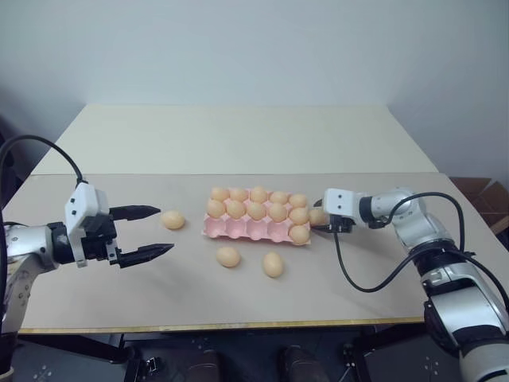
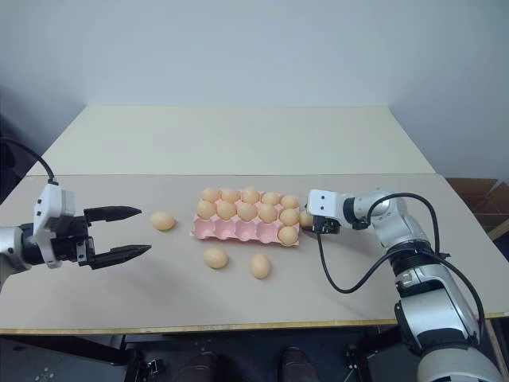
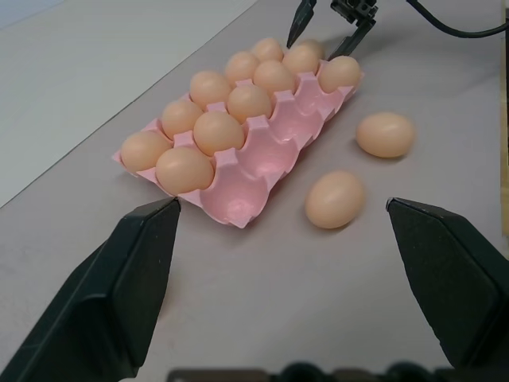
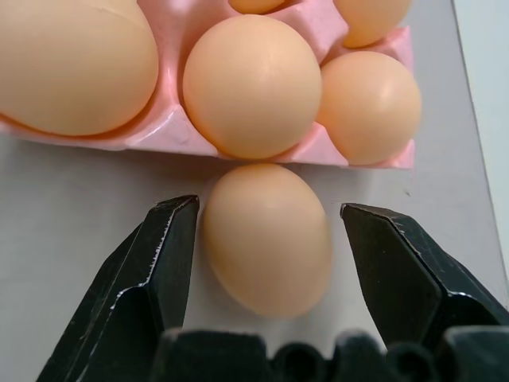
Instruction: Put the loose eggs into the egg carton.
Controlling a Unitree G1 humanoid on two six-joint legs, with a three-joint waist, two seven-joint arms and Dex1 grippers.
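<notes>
We see right gripper (image 4: 262,231) jaws spread around egg (image 4: 269,239) beside pink carton (image 1: 238,231), mid-right; left gripper (image 1: 151,232) spread, empty, lower left.

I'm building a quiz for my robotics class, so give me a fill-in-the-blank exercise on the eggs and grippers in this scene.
1. The egg carton has ___ empty cups, all in its front row.
2. ___ loose eggs lie on the table.
3. The right gripper straddles one egg with its fingers ___.
Missing words: four; four; open.
</notes>
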